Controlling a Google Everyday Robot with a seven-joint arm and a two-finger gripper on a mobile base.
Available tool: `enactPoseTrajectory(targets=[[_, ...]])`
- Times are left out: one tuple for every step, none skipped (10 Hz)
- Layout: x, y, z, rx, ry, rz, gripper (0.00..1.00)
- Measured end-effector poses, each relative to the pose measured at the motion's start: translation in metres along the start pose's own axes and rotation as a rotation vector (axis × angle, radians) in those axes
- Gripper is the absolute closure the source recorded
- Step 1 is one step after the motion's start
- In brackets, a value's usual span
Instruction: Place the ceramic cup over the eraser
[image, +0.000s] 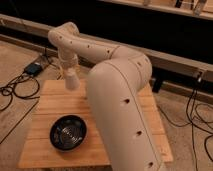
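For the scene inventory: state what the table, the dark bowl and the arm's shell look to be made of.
Table: pale wood, matte; plank seams and grain show. Bowl: black, glossy, probably glazed ceramic or plastic; highlights glint inside. Arm shell: smooth off-white, likely moulded plastic, with small dark holes. The gripper hangs at the arm's end over the table's far left part.
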Motion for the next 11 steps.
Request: enactPoseTrajectory(targets=[[-0.003, -0.011, -0.006, 0.013, -0.004, 0.015, 1.00], [-0.007, -0.024, -0.014, 0.036, -0.010, 0.031, 1.00], [-0.009, -0.032, -0.018, 0.053, -0.011, 0.039, 1.00], [-0.010, -0.040, -0.023, 0.072, -0.011, 0.049, 1.00], [-0.010, -0.049, -0.028, 0.091, -0.008, 0.058, 1.00], [-0.007, -0.057, -0.033, 0.109, -0.001, 0.071, 1.00], [-0.004, -0.062, -0.036, 0.119, 0.003, 0.081, 1.00], [0.000, -0.066, -0.038, 0.125, 0.008, 0.090, 1.00], [0.007, -0.070, -0.040, 0.131, 0.017, 0.102, 1.00], [0.016, -0.073, -0.040, 0.132, 0.027, 0.116, 1.00], [0.022, -0.073, -0.040, 0.129, 0.032, 0.124, 1.00]])
